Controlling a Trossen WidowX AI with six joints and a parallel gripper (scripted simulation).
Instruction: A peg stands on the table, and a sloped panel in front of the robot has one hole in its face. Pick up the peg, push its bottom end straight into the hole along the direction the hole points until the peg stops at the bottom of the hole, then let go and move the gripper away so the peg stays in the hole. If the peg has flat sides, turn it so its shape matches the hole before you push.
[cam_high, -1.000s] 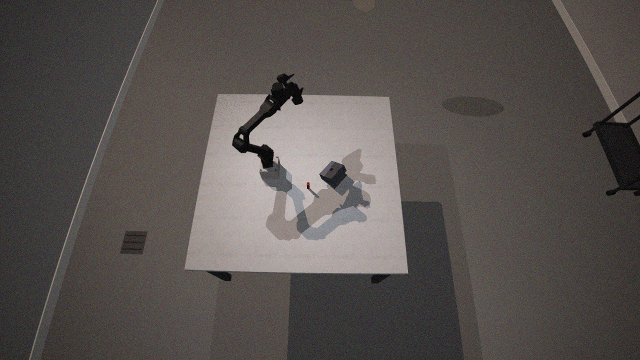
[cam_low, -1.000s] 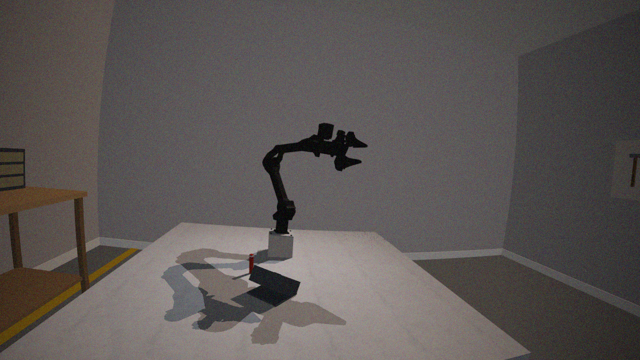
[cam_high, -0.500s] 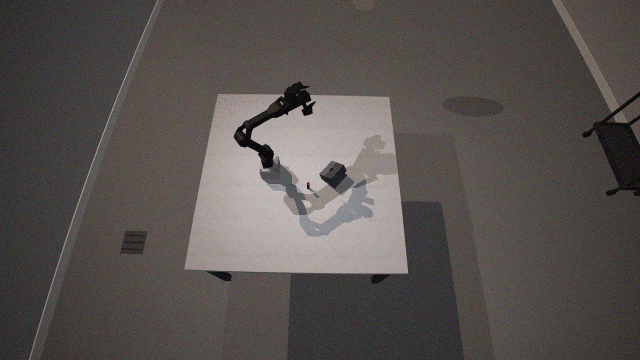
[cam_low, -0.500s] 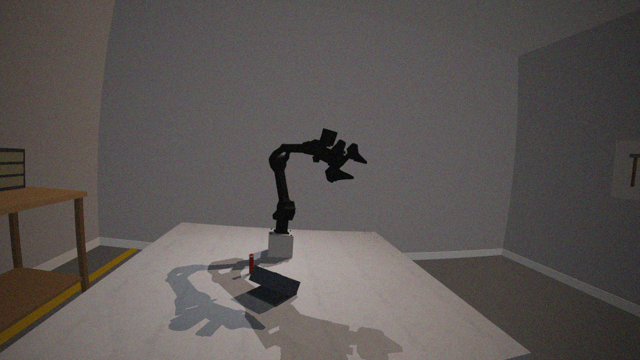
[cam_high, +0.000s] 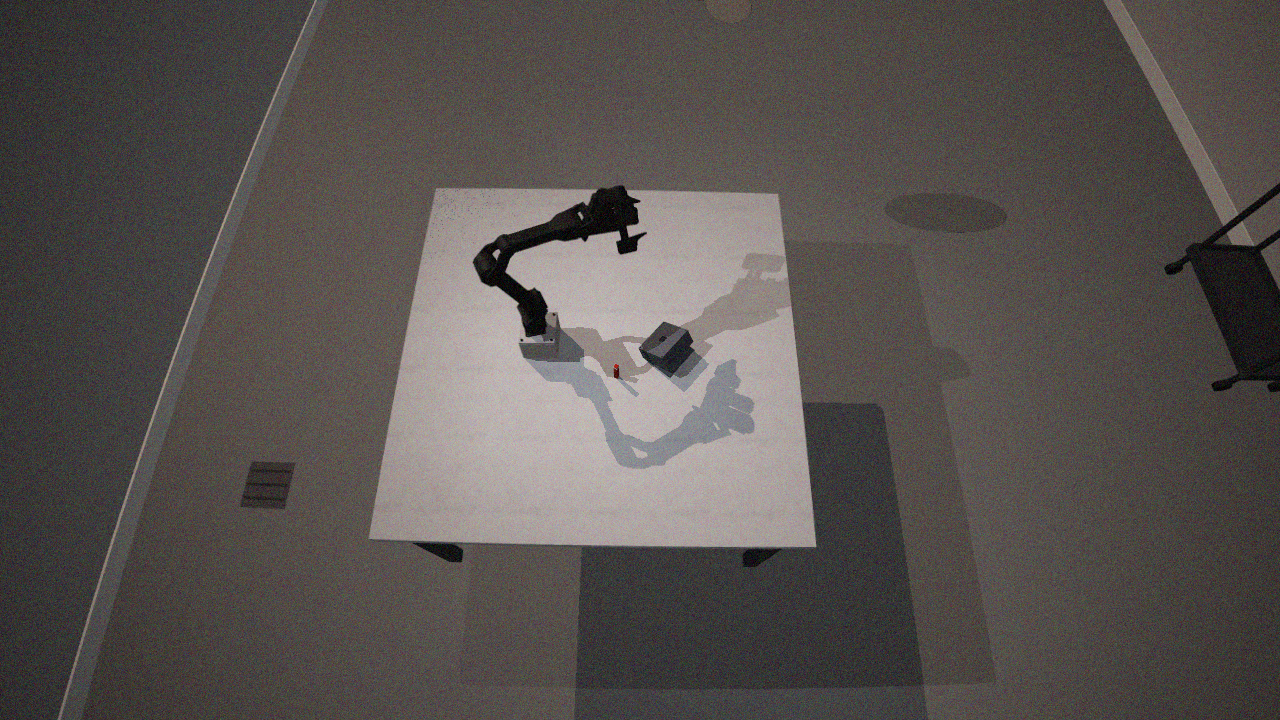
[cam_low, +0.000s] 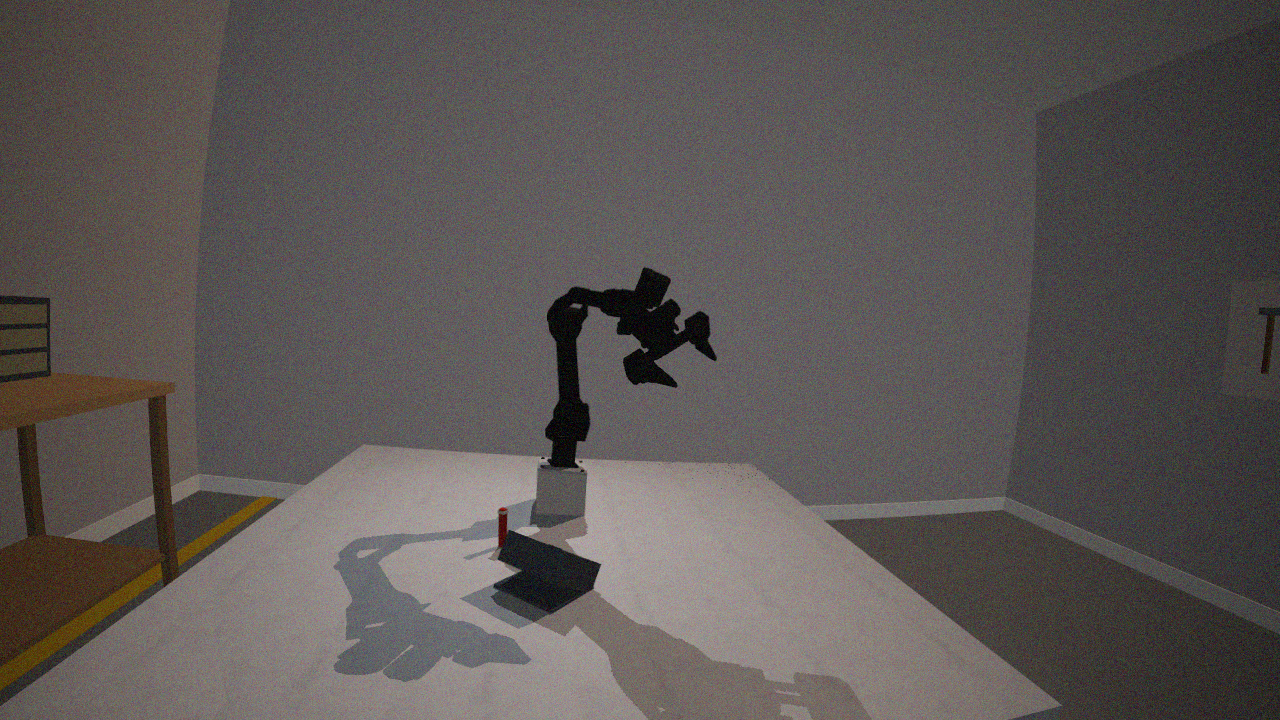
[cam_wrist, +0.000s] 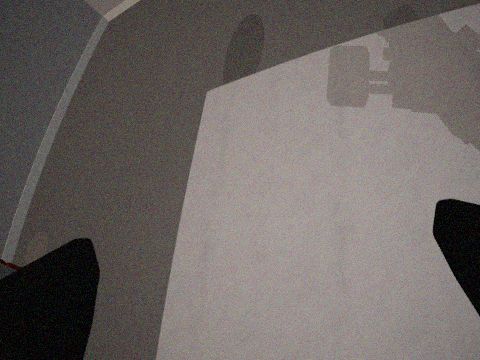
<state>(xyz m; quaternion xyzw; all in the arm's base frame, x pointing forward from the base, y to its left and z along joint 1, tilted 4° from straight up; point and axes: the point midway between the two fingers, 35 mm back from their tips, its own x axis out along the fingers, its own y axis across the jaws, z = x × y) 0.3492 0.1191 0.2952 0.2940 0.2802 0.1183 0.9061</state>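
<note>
A small red peg (cam_high: 615, 371) (cam_low: 502, 528) stands upright on the table (cam_high: 483, 474) (cam_low: 760, 617) (cam_wrist: 270, 180), between the arm's base and the dark sloped panel. The panel (cam_high: 676, 334) (cam_low: 552, 560) has one small dark hole (cam_high: 662, 339) in its face; the hole's shape is too small to tell. The exterior camera sees the panel from behind. My gripper (cam_high: 641, 217) (cam_low: 695, 372) (cam_wrist: 273, 239) is open and empty, high above the table and well away from the peg and panel. Neither peg nor panel shows in the wrist view.
The arm's pale base block (cam_high: 538, 345) (cam_low: 561, 490) stands beside the peg. Arm shadows cross the table around the peg and panel. A wooden bench (cam_low: 98, 387) is at the left in the exterior view, and a dark cart (cam_high: 1239, 308) stands off the table at the right in the top view.
</note>
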